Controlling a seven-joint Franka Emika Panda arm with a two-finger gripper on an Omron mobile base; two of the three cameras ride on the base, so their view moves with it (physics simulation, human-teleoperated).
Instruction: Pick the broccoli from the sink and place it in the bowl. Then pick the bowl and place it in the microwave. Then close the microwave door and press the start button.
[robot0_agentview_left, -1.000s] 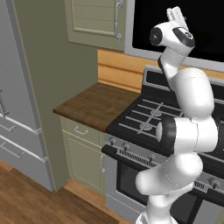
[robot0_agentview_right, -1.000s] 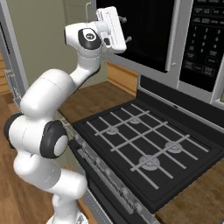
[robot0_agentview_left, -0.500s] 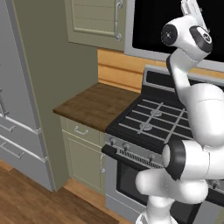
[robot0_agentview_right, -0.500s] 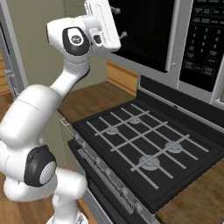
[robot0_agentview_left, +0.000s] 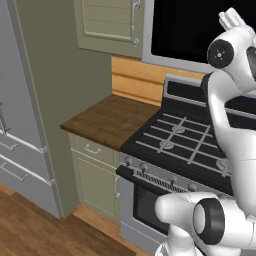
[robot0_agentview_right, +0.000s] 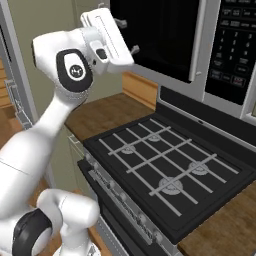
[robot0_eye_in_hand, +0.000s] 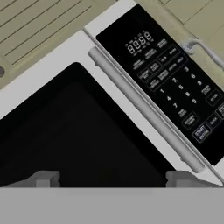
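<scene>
High above the stove (robot0_agentview_right: 170, 175), the claw (robot0_agentview_right: 125, 36) is farther from the microwave door (robot0_eye_in_hand: 78, 131) than a second ago; its fingers (robot0_agentview_right: 120, 22) stand spread, holding nothing. Beside the door's bar handle (robot0_eye_in_hand: 144, 107) sits the keypad (robot0_eye_in_hand: 175, 87). Left of the stove lies a wooden worktop (robot0_agentview_left: 102, 120).
</scene>
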